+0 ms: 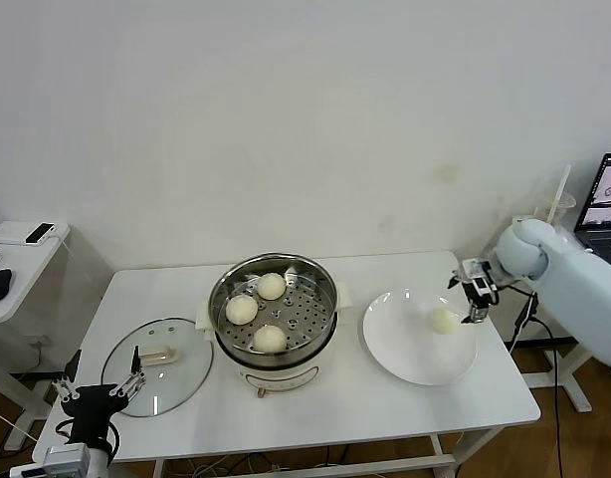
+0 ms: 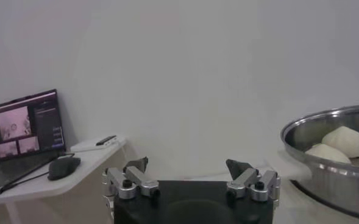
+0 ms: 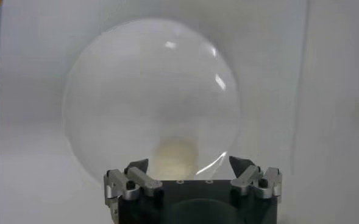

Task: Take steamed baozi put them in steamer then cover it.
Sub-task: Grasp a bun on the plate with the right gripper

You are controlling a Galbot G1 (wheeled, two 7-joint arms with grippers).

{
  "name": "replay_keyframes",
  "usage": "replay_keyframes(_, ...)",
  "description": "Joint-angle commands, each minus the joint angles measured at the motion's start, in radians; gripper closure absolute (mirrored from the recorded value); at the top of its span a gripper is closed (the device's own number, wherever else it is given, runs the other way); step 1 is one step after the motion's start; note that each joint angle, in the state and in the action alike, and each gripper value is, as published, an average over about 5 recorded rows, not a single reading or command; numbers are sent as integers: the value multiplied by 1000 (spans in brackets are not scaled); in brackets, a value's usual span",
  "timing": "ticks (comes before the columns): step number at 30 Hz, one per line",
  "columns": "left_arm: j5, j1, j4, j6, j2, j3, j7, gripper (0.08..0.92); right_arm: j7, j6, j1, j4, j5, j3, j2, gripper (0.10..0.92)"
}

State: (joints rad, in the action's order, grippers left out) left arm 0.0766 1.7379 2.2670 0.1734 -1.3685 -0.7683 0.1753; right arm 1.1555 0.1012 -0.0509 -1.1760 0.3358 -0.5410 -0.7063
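Three cream-white baozi lie on the perforated tray inside the steel steamer, mid-table. One more baozi rests on the white plate to the right. My right gripper hangs open just beyond that bun at the plate's right edge; in the right wrist view the baozi lies between and ahead of its spread fingers. The glass cover with its cream handle lies flat left of the steamer. My left gripper stays open and empty at the table's front left corner, beside the cover.
A side table with a phone and a mouse stands at the far left. A laptop sits off to the right behind my right arm. The wall is close behind the table.
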Motion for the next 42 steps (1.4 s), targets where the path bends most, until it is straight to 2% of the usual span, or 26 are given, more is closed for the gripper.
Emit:
replay_keyframes(1,0,0,-4,1,-1,-2,-1,177,-24,-19,-102,192,112,103,-113,203)
replay_keyframes(17,6,0,-21,-5,2,-16,0,177,-54,-29,-95,367,194,140,-244,203)
replay_keyframes(33,3,-9,-27,-7,-1,-10,2,177,-80,-12,-88,404,192,148,-280,203)
replay_keyframes(36,1,-7,-26,-8,-2,-10,2,177,-77,-10,-85,403,189,147,-278,219)
replay_keyframes(42,2,-4,-21,-9,-2,-11,3,177,-51,-6,-82,388,182,138,-270,308)
